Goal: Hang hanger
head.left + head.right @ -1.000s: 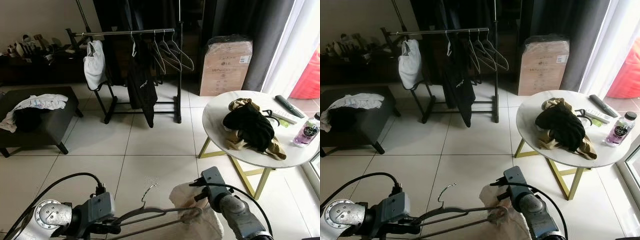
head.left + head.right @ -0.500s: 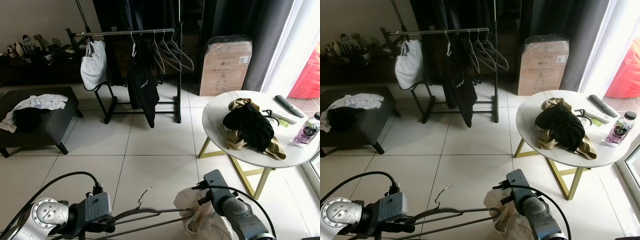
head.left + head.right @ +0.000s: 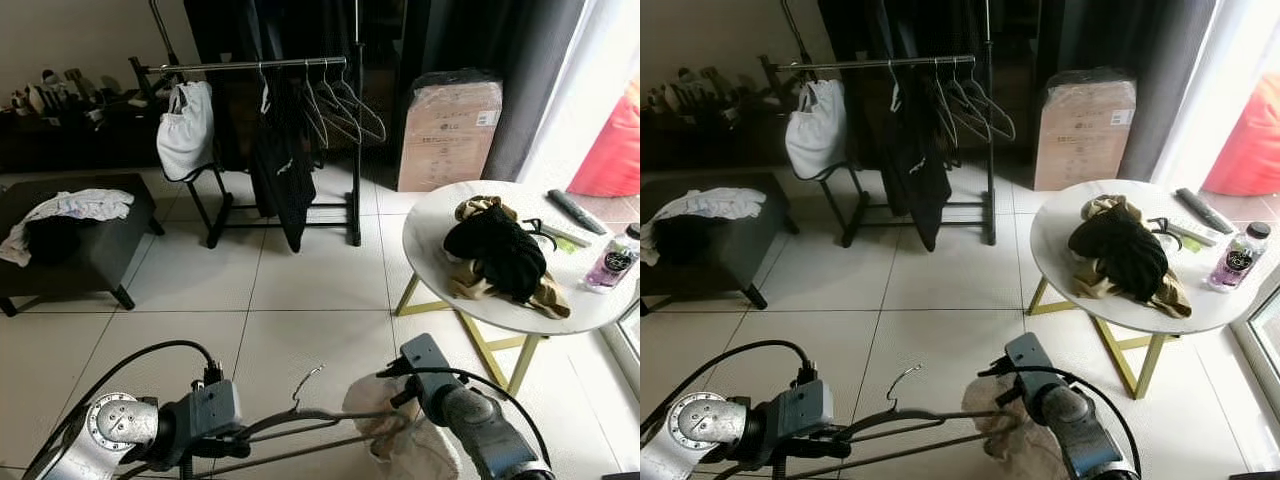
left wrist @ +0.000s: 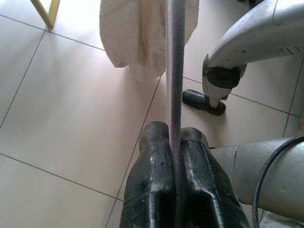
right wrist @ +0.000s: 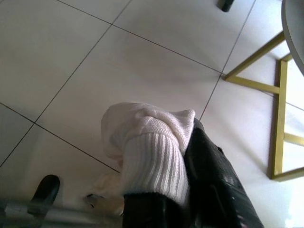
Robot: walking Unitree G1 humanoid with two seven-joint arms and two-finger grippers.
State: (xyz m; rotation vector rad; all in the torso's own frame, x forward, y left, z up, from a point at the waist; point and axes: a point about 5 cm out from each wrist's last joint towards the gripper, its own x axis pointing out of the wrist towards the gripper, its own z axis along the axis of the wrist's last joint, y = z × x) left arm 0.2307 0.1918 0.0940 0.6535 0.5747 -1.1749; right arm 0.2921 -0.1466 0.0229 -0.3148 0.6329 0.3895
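Note:
My left gripper (image 3: 240, 445) is shut on the left shoulder of a grey metal hanger (image 3: 310, 422), seen between its fingers (image 4: 156, 185) in the left wrist view. The hanger's hook (image 3: 305, 382) points up, low in front of me. A cream knit garment (image 3: 400, 440) hangs off the hanger's right end. My right gripper (image 3: 411, 375) is shut on that garment's ribbed cuff (image 5: 152, 166). The clothes rail (image 3: 255, 66) stands across the room, with a white top (image 3: 185, 130), a black garment (image 3: 280, 165) and several bare hangers (image 3: 345, 105) on it.
A round white table (image 3: 440, 300) on gold legs stands to my right, holding a pile of clothes (image 3: 500, 260), a remote and a bottle (image 3: 612, 262). A dark ottoman (image 3: 70, 250) with laundry sits at left. A wrapped cardboard box (image 3: 450, 130) stands by the curtain. Tiled floor lies between me and the rail.
The view has shifted a little as I move. The left arm has come slightly to the right with the hanger. Both grips are unchanged.

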